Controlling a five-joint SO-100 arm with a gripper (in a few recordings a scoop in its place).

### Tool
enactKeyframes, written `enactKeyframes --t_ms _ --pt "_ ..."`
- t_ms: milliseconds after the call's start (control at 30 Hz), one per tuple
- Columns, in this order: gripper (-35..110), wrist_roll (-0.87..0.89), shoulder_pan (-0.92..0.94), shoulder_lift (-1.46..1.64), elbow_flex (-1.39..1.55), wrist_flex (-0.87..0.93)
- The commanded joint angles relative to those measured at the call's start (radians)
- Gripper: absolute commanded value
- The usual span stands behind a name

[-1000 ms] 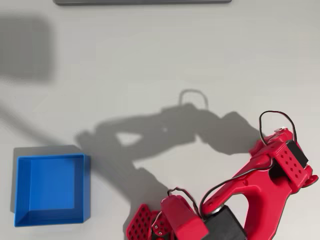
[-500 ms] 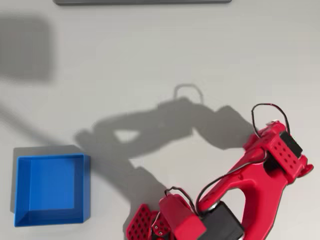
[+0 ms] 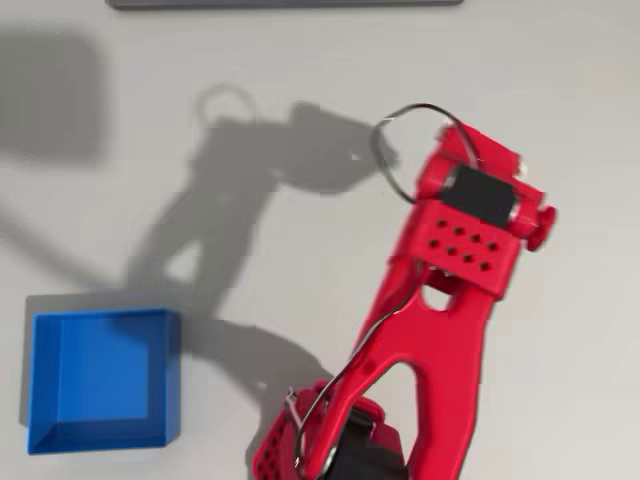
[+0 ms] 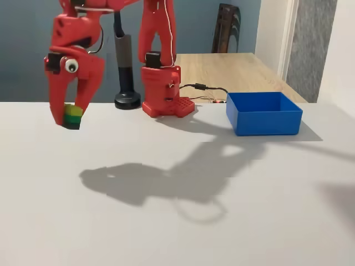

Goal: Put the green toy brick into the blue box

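Observation:
In the fixed view my red gripper [image 4: 69,123] hangs well above the white table at the left, fingers pointing down. It is shut on the green toy brick [image 4: 72,115], a small lime-green block with a darker base held between the fingertips. The blue box [image 4: 265,123] stands empty on the table at the right, far from the gripper. From overhead the blue box [image 3: 105,378] lies at the lower left. The arm's wrist [image 3: 478,200] reaches toward the upper right and hides the brick beneath it.
The arm's red base [image 4: 164,94] stands at the back of the table, with a black post [image 4: 126,72] on a round foot beside it. Cables [image 4: 202,88] run from the base toward the box. A grey bar [image 3: 285,4] lies at the overhead view's top edge.
The arm has risen from a folded pose at the lower right of the overhead view and stretched toward the top. Its shadow has moved up and left.

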Motion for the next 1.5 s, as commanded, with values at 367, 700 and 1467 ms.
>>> enactKeyframes --t_ms 367,700,1467 --pt "0 -0.035 -0.563 0.305 0.057 0.018" --pt "0 -0.057 -0.862 0.299 0.051 0.018" --pt "0 -0.08 -1.454 0.293 0.169 0.201"
